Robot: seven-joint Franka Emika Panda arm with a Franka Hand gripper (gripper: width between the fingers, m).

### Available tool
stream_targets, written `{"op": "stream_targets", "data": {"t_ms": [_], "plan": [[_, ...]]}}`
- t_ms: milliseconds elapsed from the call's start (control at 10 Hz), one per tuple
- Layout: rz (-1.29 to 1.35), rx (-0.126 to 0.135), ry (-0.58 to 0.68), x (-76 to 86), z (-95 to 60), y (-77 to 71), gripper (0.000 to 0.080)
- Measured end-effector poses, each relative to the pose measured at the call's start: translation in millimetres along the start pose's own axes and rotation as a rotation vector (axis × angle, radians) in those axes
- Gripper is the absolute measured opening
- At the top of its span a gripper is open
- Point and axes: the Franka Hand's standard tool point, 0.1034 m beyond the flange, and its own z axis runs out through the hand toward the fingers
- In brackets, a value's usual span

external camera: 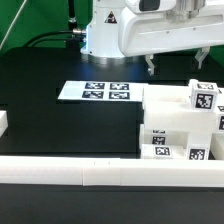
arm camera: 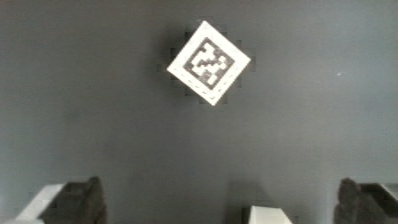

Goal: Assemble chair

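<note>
- The black surface (external camera: 40,95) lies largely bare on the exterior view's left, bounded in front by a low white border rail (external camera: 90,172).
- The end effector (external camera: 175,62) hangs above it, fingers (arm camera: 71,203) apart, holding nothing.
- The marker board (external camera: 97,91) lies flat mid-surface.
- The chair parts (external camera: 180,125) cluster on the exterior view's right against the rail, tags facing the camera; their long axis cannot be told.

the black worktop (external camera: 50,70) lies bare across the exterior view's left. the marker board (external camera: 97,91) lies flat and low near the middle. stacked chair parts (external camera: 180,125) crowd the exterior view's right. a white border rail (external camera: 90,172) blocks the near edge.
</note>
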Motion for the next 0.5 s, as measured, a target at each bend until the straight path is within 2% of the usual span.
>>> {"op": "stream_targets", "data": {"t_ms": [100, 200, 500], "plan": [[-0.115, -0.018, 0.03, -2.6, 6.3, -4.1, 0.0649], [-0.174, -0.025, 0.027, -6.8, 11.3, -8.2, 0.0649], [-0.312, -0.029, 0.024, -6.7, 11.2, -4.2, 0.0649]]}}
